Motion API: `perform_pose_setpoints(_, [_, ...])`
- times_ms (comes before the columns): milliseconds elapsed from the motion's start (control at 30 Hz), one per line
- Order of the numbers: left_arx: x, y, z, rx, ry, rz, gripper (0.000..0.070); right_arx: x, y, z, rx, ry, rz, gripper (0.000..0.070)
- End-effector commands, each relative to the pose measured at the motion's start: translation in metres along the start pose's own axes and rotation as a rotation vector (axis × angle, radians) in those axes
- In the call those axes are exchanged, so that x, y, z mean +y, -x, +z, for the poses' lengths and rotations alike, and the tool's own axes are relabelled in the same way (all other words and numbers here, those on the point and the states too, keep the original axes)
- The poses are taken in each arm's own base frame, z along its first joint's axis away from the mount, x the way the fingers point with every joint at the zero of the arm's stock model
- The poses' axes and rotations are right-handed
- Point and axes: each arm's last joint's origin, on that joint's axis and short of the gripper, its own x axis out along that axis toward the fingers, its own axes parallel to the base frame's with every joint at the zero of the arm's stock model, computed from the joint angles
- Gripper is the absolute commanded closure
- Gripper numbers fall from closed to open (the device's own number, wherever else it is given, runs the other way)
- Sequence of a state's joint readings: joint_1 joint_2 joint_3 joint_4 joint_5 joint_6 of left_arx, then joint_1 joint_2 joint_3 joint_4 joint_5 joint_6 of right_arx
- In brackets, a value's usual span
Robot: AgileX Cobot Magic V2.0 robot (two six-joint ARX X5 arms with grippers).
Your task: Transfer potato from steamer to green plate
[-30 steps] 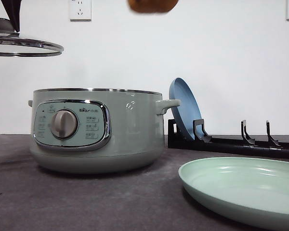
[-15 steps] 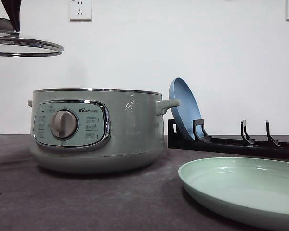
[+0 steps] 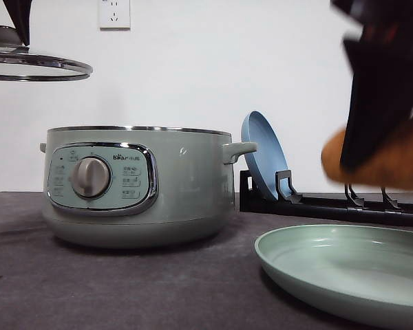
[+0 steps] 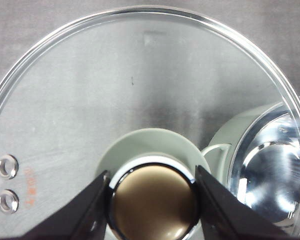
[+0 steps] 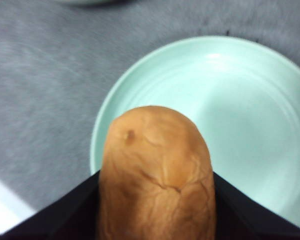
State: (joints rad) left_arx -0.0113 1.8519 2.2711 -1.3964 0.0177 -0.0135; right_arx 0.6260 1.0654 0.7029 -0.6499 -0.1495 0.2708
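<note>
- Right pincer (image 3: 382, 148) clamps the potato (image 5: 155, 175) in the air above the green plate (image 3: 344, 271), near the worktop's right edge.
- Left pincer (image 4: 152, 200) grips the glass lid's (image 4: 115, 90) knob, raised beside the open steamer (image 3: 141, 185).

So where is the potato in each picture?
Front view: the potato hangs at the right edge, above the green plate, held in the right gripper.
Left wrist view: no potato here; the left gripper holds the lid's knob.
Right wrist view: potato low in the middle, over the green plate.
Shared landmark: the green plate.
</note>
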Motion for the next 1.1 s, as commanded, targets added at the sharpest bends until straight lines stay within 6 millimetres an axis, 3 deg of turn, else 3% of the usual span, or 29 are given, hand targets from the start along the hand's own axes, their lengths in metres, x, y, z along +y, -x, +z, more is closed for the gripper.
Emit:
perform_pose_setpoints(0, [-0.001, 0.016, 0.003, -0.074, -0.007, -0.004, 0.069, -0.002, -0.011, 0.002, 0.006, -0.035, -0.014, 0.0398])
perform_pose_setpoints(167, [-0.001, 0.016, 0.003, -0.074, -0.007, -0.004, 0.069, -0.007, -0.035, 0.006, 0.026, -0.048, -0.038, 0.0398])
perform_pose_setpoints(400, [-0.001, 0.016, 0.003, -0.075, -0.006, -0.004, 0.069, -0.009, -0.054, 0.011, 0.023, -0.047, -0.047, 0.0398])
perform_pose_setpoints(833, [-0.001, 0.016, 0.003, -0.075, -0.006, -0.004, 0.069, -0.013, -0.062, 0.01, 0.055, -0.055, -0.1, 0.0393])
perform_pose_setpoints(867, [-0.001, 0.016, 0.003, -0.075, -0.006, -0.004, 0.069, -0.013, -0.062, 0.01, 0.057, -0.056, -0.099, 0.0381])
perform_pose_setpoints(967, [-0.001, 0.016, 0.003, -0.075, -0.006, -0.004, 0.069, -0.013, -0.061, 0.01, 0.054, -0.057, -0.104, 0.0217])
perform_pose_setpoints(1067, [-0.001, 0.016, 0.003, -0.075, -0.006, -0.004, 0.069, -0.013, -0.054, 0.014, 0.042, -0.065, -0.104, 0.0115])
